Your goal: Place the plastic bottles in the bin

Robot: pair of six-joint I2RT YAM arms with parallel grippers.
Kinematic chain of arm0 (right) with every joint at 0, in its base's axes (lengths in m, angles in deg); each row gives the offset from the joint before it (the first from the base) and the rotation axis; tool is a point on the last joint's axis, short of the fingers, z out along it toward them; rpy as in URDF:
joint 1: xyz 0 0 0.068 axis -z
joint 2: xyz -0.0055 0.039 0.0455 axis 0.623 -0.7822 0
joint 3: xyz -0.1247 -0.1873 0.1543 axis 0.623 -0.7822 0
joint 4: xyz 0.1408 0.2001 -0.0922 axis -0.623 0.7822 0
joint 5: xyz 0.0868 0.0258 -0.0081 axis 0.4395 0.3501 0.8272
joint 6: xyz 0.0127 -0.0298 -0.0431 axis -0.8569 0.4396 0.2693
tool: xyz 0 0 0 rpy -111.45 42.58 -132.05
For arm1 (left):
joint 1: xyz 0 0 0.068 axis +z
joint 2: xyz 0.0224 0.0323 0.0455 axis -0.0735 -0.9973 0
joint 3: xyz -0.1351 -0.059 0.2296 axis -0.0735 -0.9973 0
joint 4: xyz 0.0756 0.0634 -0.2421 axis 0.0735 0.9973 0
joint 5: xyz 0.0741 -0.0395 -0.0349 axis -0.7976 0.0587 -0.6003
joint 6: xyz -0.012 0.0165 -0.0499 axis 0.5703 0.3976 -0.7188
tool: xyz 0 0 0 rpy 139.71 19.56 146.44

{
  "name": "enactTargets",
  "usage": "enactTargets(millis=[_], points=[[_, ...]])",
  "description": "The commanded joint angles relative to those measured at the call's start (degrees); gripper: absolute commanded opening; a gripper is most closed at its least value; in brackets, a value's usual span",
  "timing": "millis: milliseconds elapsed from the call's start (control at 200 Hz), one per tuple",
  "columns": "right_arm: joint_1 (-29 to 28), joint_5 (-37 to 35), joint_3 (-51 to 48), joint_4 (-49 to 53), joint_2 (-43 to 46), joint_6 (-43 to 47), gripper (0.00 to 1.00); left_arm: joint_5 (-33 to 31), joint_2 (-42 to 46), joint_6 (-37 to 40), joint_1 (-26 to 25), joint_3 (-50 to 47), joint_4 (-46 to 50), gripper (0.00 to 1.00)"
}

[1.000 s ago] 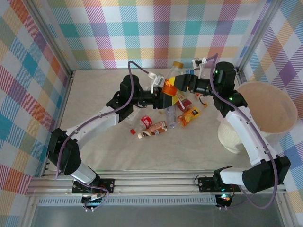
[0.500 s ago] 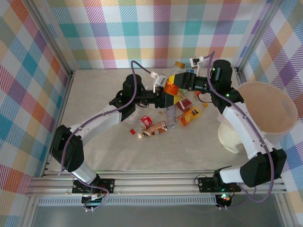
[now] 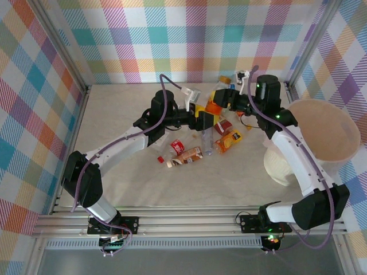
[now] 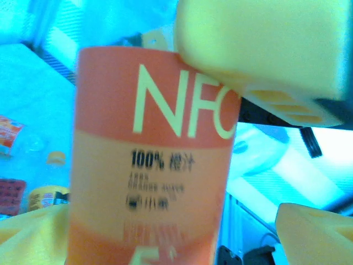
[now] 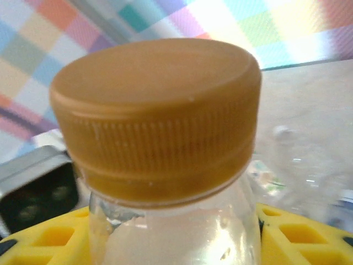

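Orange-labelled bottle (image 4: pixel 154 165) hung above the other plastic bottles (image 3: pixel 188 156), well apart from the bin (image 3: pixel 327 134). Right gripper (image 5: pixel 171 232) pinched its stiff neck under the cap; left gripper (image 4: pixel 165 237) stood wide. The bottle looked light, thin-walled and slippery.

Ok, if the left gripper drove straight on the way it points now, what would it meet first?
The orange-labelled clear plastic bottle, close ahead of the left gripper between its open fingers. The right gripper grips it just below the cap. Exact depth is unclear.
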Motion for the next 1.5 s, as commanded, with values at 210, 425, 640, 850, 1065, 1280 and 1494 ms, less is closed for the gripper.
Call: enactTargets(millis=[210, 425, 640, 850, 1065, 1280, 1494], points=[[1.66, -33.57, 5.96, 11.92, 7.86, 20.96, 0.46, -28.82, 4.88, 1.48, -1.42, -3.57, 5.48, 1.00], [6.91, -43.30, 10.34, 16.81, 8.87, 26.90, 0.45, -39.96, 3.52, -2.74, -1.55, -4.44, 7.43, 1.00], [18.11, -45.32, 13.58, 22.89, 9.21, 27.25, 0.45, -45.34, 3.46, -3.71, -1.94, -6.67, 5.71, 1.00], [26.37, -54.38, 8.72, 19.89, 9.71, 30.56, 0.46, -49.37, 4.43, -3.44, -1.91, -8.91, 3.83, 1.00], [33.41, -53.02, 2.44, 18.42, 9.83, 27.08, 0.46, -51.43, 4.53, -3.71, -2.21, -6.90, 8.05, 1.00], [34.69, -52.04, -3.99, 15.32, 7.92, 23.49, 0.48, -56.08, 5.91, -3.34, -3.74, -4.09, 17.47, 1.00], [34.93, -51.81, -8.46, 11.18, 7.47, 20.99, 0.50, -59.41, 7.53, -5.86, -3.75, -4.50, 23.28, 1.00]])
